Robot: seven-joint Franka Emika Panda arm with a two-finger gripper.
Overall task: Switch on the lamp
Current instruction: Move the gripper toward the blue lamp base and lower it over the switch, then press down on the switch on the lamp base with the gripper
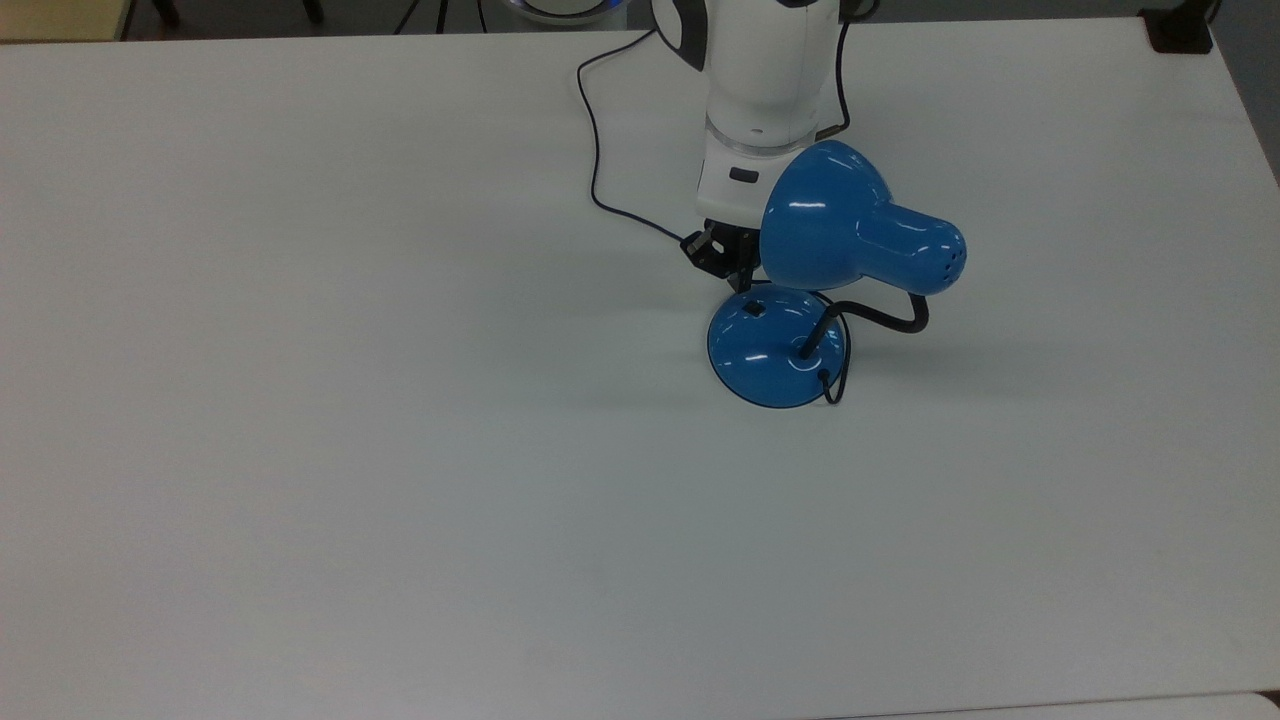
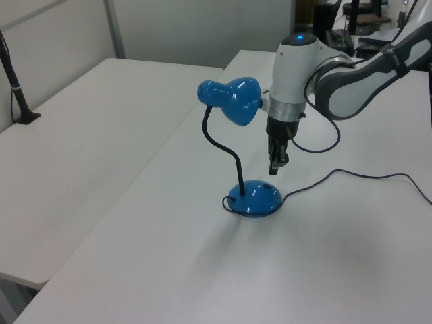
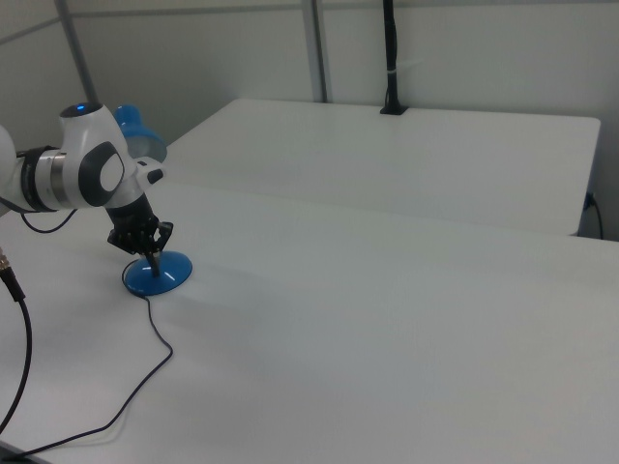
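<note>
- While you're watching the top view, the gripper (image 1: pixel 742 284) is hanging tip-down just above the rim of the lamp's round base (image 1: pixel 776 346), on the side toward the top view's top edge.
- The fingers look to be pressed together into one narrow dark tip w/ nothing between them; you're seeing that best in the left view, where the gripper (image 2: pixel 273 169) is pointing down at the base (image 2: pixel 255 198) w/ a small gap of air under it.
- The lamp (image 1: pixel 850 225) is standing upright on the white table (image 1: pixel 300 450), toward the top view's right of centre; its blue shade is overlapping the arm's wrist (image 1: pixel 745 180) in the top view.
- The small black switch (image 1: pixel 754 310) is sitting on the base, just below the gripper tip in the top view; you can't tell contact from there.
- The black gooseneck (image 2: pixel 223 145) is curving up from the base to the shade (image 2: pixel 233 99) in the left view.
- The thin dark cord (image 2: pixel 358 177) is trailing off the base toward the left view's right.
- From the right view, you're seeing the gripper (image 3: pixel 153 259) over the base (image 3: pixel 157 275) near the right view's left edge, and the cord (image 3: pixel 145 362) snaking across the table toward the bottom left.
</note>
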